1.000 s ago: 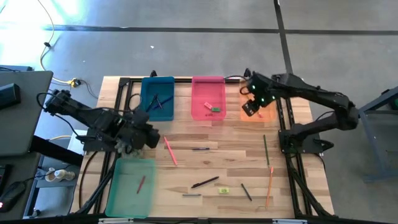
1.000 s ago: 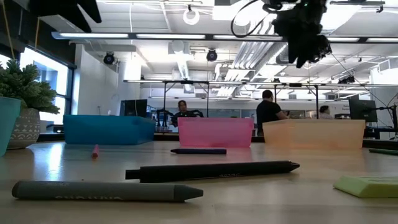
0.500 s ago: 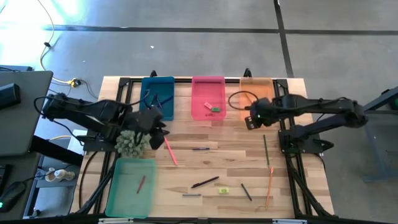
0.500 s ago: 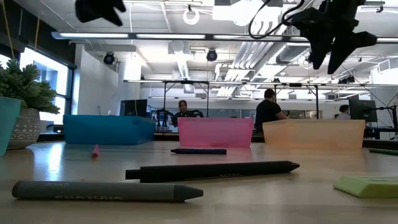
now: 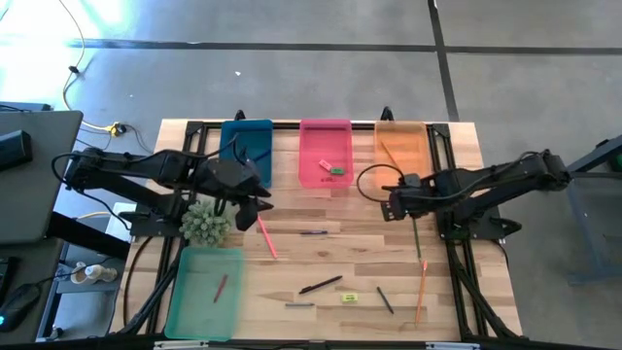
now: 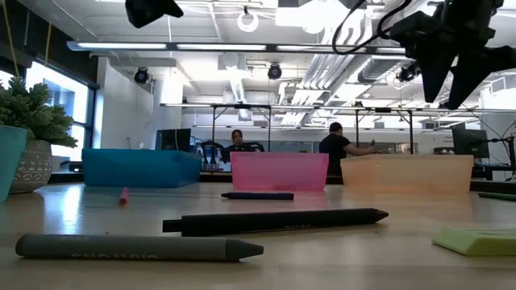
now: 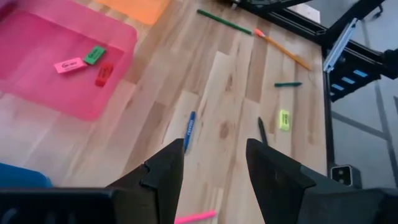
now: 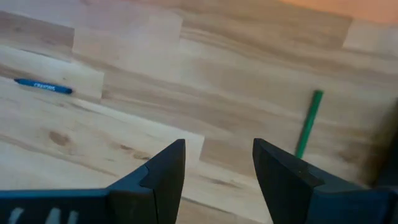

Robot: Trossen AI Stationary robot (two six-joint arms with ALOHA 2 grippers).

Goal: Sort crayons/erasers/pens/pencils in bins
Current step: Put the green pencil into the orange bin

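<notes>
1. Nearest you in the low view lies a grey crayon (image 6: 133,246) on the desk (image 5: 321,258), with a black pen (image 6: 274,221) just behind it and a yellow-green eraser (image 6: 476,240) off to one side.
2. From above, that near edge of the desk also carries the green bin (image 5: 204,292) with one red crayon (image 5: 221,286) inside, a dark short stick (image 5: 385,299) and an orange pencil (image 5: 421,288).
3. Mid-desk you find a pink pencil (image 5: 265,236), a blue crayon (image 5: 313,232) and a green pencil (image 5: 415,233), each apart from the others.
4. Your left tool (image 5: 255,200) hangs above the desk just past the pink pencil, near a potted plant (image 5: 205,224). Its fingers (image 7: 165,171) stand apart and hold nothing.
5. Your right tool (image 5: 393,204) hangs above bare desk close to the far end of the green pencil. Its fingers (image 8: 163,171) are also spread and empty.
6. At the far edge three bins stand in a row: blue bin (image 5: 248,156), pink bin (image 5: 326,154) and orange bin (image 5: 402,148).
7. The blue bin holds a few dark pens (image 5: 248,158); you cannot tell how many.
8. The pink bin holds three erasers (image 7: 87,61): pink, green and red.
9. The orange bin holds one orange pencil (image 5: 386,152) lying at a slant.
10. Beyond the desk, the low view shows people (image 6: 334,149) in the room behind the bins.
</notes>
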